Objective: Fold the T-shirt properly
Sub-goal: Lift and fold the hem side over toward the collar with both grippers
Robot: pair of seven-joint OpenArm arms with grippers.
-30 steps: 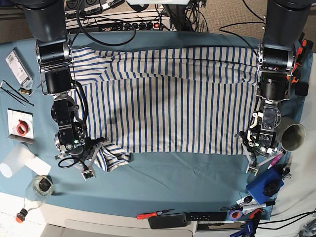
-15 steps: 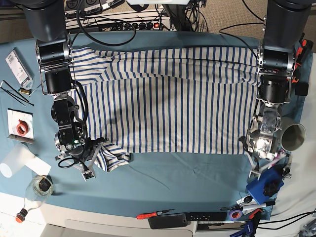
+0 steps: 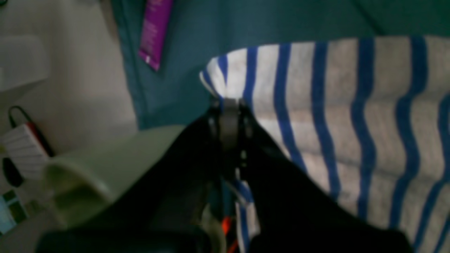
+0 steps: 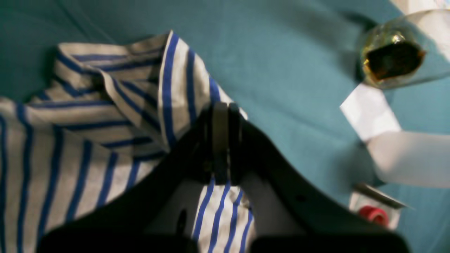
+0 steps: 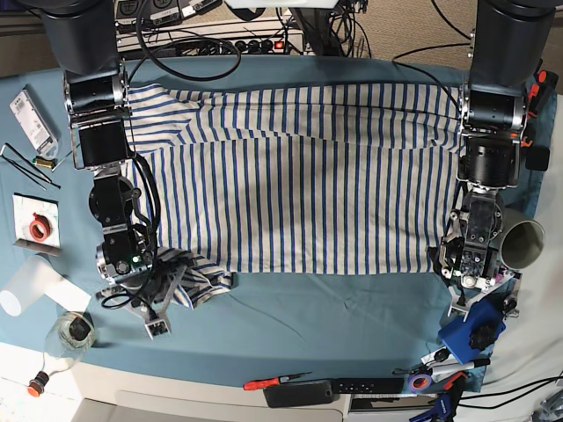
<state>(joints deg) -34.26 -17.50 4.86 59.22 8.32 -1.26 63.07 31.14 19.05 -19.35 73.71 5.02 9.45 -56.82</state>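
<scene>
The T-shirt (image 5: 299,176), white with thin blue stripes, lies spread across the teal tablecloth (image 5: 308,316). In the base view my right gripper (image 5: 161,315) is at the front left, shut on the shirt's bunched lower-left corner (image 5: 198,280). The right wrist view shows the right gripper (image 4: 225,109) pinching striped cloth (image 4: 105,116), which also hangs between the fingers. My left gripper (image 5: 450,286) is at the front right, shut on the T-shirt's lower-right corner. In the left wrist view the left gripper (image 3: 228,105) clamps that corner (image 3: 232,70).
A grey-green cup (image 5: 525,242) sits just right of the left gripper and a blue box just in front of it. A glass bottle (image 5: 69,337), a white roll (image 5: 26,286) and a red tape ring (image 5: 40,229) lie at the left. Tools (image 5: 290,380) line the front edge.
My right gripper has pulled the bunched corner slightly toward the table's front edge. The left gripper has shifted a little at the right hem corner and still holds it.
</scene>
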